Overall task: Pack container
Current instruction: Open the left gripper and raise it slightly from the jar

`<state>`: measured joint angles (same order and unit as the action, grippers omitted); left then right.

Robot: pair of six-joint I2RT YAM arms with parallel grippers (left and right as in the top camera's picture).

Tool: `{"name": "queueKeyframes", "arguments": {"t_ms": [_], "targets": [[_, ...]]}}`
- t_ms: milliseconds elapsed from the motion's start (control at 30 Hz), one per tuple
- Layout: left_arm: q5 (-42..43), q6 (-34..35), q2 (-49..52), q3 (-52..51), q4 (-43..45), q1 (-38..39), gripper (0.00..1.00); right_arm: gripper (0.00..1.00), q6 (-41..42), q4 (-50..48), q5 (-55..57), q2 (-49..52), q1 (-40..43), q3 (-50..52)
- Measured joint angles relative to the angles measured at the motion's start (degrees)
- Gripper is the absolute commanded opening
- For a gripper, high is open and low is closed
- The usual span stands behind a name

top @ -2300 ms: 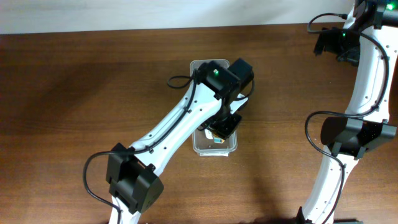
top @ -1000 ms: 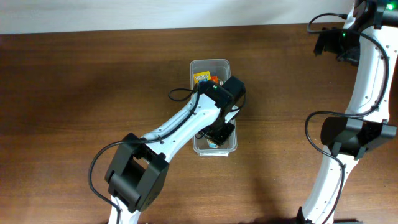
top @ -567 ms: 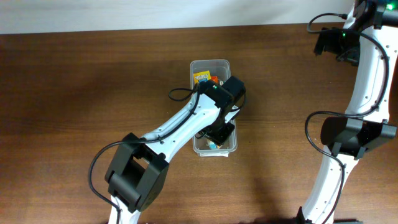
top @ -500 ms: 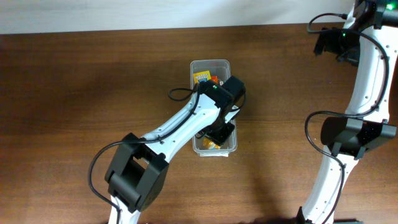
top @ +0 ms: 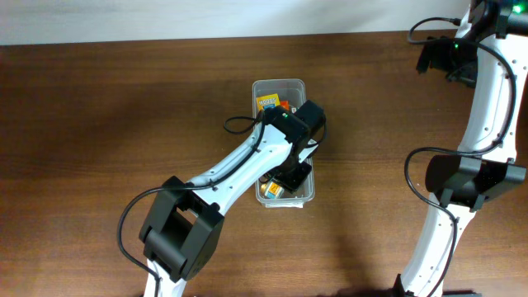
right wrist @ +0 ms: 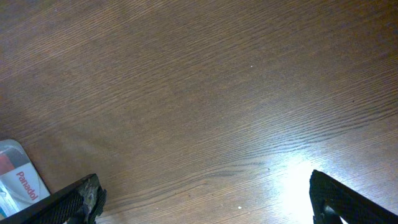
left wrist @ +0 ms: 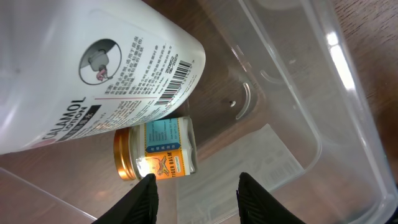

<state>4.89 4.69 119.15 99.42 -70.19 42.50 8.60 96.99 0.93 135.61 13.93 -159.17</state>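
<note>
Left gripper (left wrist: 198, 196) hangs inside the near end of the long, clear transparent plastic container (left wrist: 292, 93). Its black fingertips (left wrist: 146, 194) are apart with nothing between them, just container floor in the gap.

Just past one fingertip is a small round jar (left wrist: 158, 155) with a gold metal lid and an orange-and-blue paper label. It lies on its side on the floor, not pinched. Right by the jar, contact unclear, is a big smooth white plastic bottle (left wrist: 93, 62) with black print and a barcode, also lying down. Beyond it are the container's glossy rounded corner and rim.

Overhead, the container (top: 279, 83) sits mid-table on the dark brown wood-grain table (top: 124, 124), long axis running near to far. The white-and-black left arm (top: 247, 161) covers its middle. The jar (top: 271, 189) is at the near end and a yellow-orange box (top: 268, 103) at the far end.

Right gripper (right wrist: 205, 198) is well apart from the container, toward the far right of the table. Its fingers are spread wide and empty over the wood. A flat white pack (right wrist: 22, 180) with red Panadol print lies in the container.
</note>
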Motion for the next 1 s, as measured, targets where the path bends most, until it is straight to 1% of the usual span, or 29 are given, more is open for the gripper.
{"name": "queueKeyframes", "arguments": {"t_ms": [167, 300, 500, 833, 1000], "targets": [[-1.99, 0.0, 0.0, 1.95, -1.27, 0.0, 0.42, 0.98, 0.02, 0.0, -0.02, 0.0, 0.0, -0.02], [-5.57, 0.0, 0.02, 6.86, -2.47, -0.11, 0.41, 0.98, 0.0, 0.0, 0.0, 0.0, 0.02, 0.0], [-9.68, -0.15, 0.0, 12.61, -1.14, -2.54, 0.42, 0.98, 0.02, 0.0, -0.02, 0.0, 0.02, 0.0], [-11.39, -2.58, 0.0, 13.49, 3.96, -10.08, 0.42, 0.98, 0.0, 0.0, 0.0, 0.0, 0.02, 0.0], [-10.71, -3.82, 0.0, 13.53, 5.77, -11.93, 0.42, 0.98, 0.0, 0.0, -0.02, 0.0, 0.02, 0.0]]}}
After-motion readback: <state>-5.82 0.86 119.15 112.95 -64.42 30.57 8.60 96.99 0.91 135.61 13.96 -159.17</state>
